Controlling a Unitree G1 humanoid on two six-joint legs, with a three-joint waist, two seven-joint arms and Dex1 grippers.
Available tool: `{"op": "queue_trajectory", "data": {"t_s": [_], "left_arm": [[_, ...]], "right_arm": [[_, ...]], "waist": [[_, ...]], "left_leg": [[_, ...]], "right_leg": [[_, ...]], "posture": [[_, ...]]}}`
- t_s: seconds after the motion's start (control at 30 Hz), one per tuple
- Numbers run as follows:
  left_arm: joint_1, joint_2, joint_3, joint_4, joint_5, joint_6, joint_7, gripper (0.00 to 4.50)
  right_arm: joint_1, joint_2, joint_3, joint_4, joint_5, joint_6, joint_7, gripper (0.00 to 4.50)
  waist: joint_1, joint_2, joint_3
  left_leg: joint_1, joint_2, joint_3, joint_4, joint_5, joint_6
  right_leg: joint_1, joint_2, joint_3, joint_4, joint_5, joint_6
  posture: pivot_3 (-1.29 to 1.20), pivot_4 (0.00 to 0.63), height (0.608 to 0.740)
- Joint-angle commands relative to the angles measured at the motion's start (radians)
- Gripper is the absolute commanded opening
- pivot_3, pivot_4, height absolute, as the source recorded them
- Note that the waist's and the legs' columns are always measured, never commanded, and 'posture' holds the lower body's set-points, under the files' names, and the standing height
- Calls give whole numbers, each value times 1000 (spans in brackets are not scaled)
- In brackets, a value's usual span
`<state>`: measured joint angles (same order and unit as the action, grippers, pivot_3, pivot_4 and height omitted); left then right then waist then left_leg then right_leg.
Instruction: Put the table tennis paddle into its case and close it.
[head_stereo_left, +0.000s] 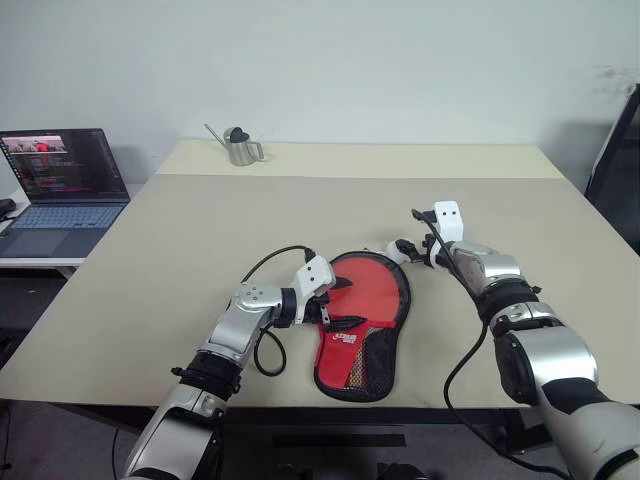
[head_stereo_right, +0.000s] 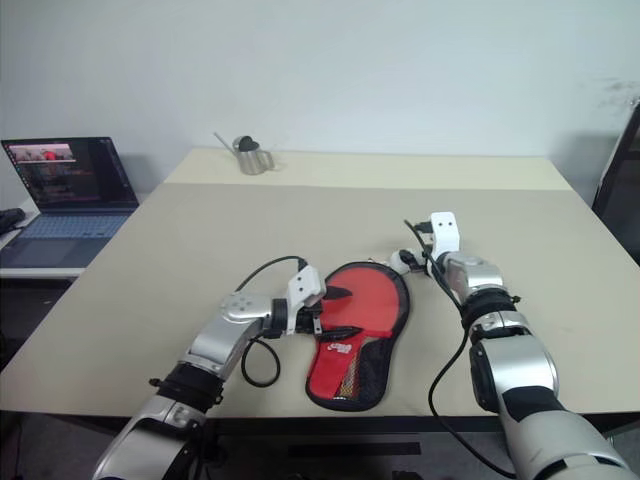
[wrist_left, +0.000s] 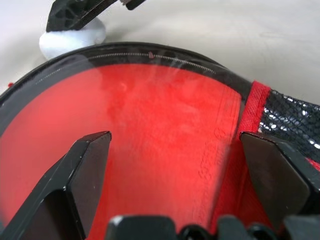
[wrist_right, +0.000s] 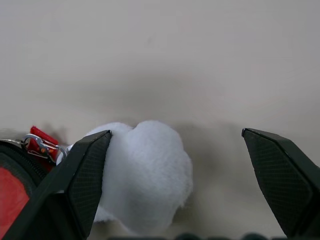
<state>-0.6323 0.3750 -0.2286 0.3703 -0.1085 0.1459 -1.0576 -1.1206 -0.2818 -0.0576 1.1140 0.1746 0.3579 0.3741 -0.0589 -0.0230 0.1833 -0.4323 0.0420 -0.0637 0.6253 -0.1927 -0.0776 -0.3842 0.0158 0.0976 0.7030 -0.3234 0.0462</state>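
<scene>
The case (head_stereo_left: 365, 300) lies flat on the table near its front edge, red side up, with black edging and black mesh over its narrow end. The table tennis paddle is hidden; I cannot tell whether it lies inside. My left gripper (head_stereo_left: 340, 303) is open, low over the round part's left edge, its fingers (wrist_left: 85, 170) spanning the red fabric (wrist_left: 160, 125). A white fluffy pompom (wrist_right: 145, 170) hangs from the metal zip pull (wrist_right: 37, 144) at the case's far right edge. My right gripper (wrist_right: 175, 145) is open around the pompom, one finger against it.
The beige table (head_stereo_left: 200, 230) runs far back. A small metal watering can (head_stereo_left: 240, 146) stands at its rear left. An open laptop (head_stereo_left: 60, 185) sits on a lower desk to the left. Something dark (head_stereo_left: 615, 170) stands beyond the right edge.
</scene>
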Motion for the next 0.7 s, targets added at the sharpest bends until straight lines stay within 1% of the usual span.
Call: {"op": "queue_trajectory", "data": {"t_s": [0.03, 0.1, 0.2, 0.33, 0.4, 0.47, 0.53, 0.57, 0.7], "left_arm": [[1, 9, 17, -45, -12, 3, 4, 4498], [-1, 8, 16, -42, -10, 1, 6, 4500], [-9, 4, 12, -31, -7, -5, 7, 4500], [-14, 0, 10, -21, -5, -10, 7, 4500], [-18, -4, 9, -10, -2, -18, 10, 4500], [-33, -16, 4, 19, 8, -40, 19, 4500], [-66, -44, -3, 79, 24, -72, 36, 4500], [-81, -57, -8, 111, 33, -90, 39, 4500], [-102, -65, -36, 209, 77, -152, 16, 4500]], "right_arm": [[-19, 17, -15, 15, -8, 6, 21, 4314], [-21, 25, -18, 13, -6, 16, 32, 3888], [-20, 35, -18, 9, -6, 27, 44, 2963], [-20, 38, -25, 11, -11, 24, 30, 1610], [-20, 37, -28, 12, -12, 21, 23, 1052], [-20, 35, -31, 7, -15, 22, 21, 594], [-18, 31, -32, -7, -16, 29, 25, 287], [-16, 28, -32, -20, -16, 36, 28, 223], [1, 17, -27, -109, -12, 83, 43, 210]], "waist": [[-1, 0, 0], [-1, 0, 0], [-1, 0, 0], [-1, 0, 0], [-1, 0, 0], [0, 0, 0], [2, 0, 0], [3, 0, 0], [0, 0, 0]], "left_leg": [[0, 0, 0, 0, 0, 0], [1, 0, 0, 1, 0, 0], [1, 0, 0, 2, 0, 0], [1, 0, 0, 2, 0, 0], [1, 0, 0, 2, 0, 0], [1, 0, -1, 2, 0, 0], [1, -1, -1, 3, 0, 0], [1, -1, -1, 3, 0, 0], [1, -1, 0, 3, 0, 0]], "right_leg": [[0, 0, 0, 1, 0, 0], [0, 0, 0, 2, 0, 0], [0, 0, 0, 4, 0, 0], [0, 0, 0, 5, 0, 0], [0, 0, 0, 5, 0, 0], [0, 0, 0, 6, 0, 0], [0, 0, 0, 6, 0, 0], [0, 0, 0, 6, 0, 0], [0, 0, 0, 6, 0, 0]], "posture": [[0, 150, 740], [0, 150, 740], [0, 150, 740], [0, 150, 740], [0, 150, 740], [0, 150, 740], [0, 150, 740], [0, 150, 740], [0, 150, 740]]}}
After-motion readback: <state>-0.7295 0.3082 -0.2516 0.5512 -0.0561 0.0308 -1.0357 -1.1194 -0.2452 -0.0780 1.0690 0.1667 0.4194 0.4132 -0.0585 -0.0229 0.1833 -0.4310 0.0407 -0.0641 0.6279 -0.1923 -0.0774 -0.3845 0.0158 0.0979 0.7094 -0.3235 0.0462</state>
